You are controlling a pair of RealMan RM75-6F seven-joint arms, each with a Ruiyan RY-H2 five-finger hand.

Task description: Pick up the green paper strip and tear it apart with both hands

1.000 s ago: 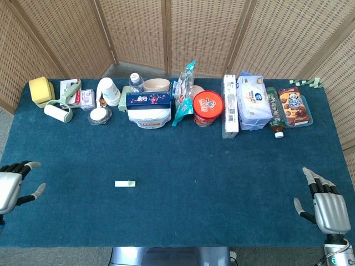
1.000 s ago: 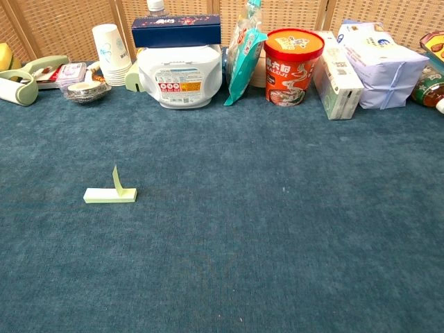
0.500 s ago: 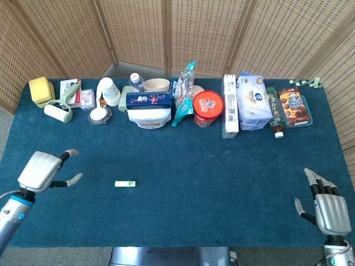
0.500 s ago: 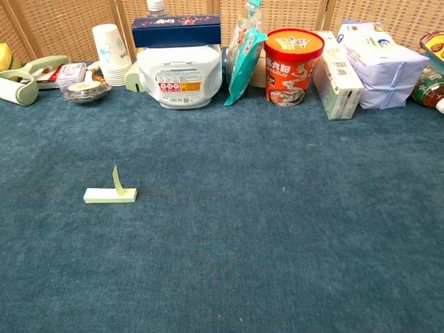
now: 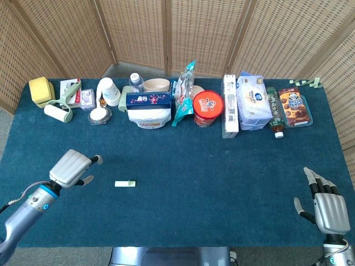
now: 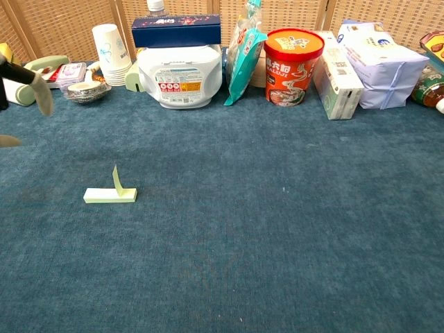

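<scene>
Lying untouched, green paper strip (image 5: 125,183) lower left of frame.
Left hand (image 5: 71,168) partly closed, empty, just left of strip; right hand (image 5: 327,209) spread, far lower right.

Blue-carpeted table (image 5: 233,172) bore green paper strip (image 5: 125,183) near front-left; groceries lined far edge, red cup (image 5: 208,108) central.

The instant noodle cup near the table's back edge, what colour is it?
The noodle cup is red with an orange lid, clearest in the chest view.
</scene>
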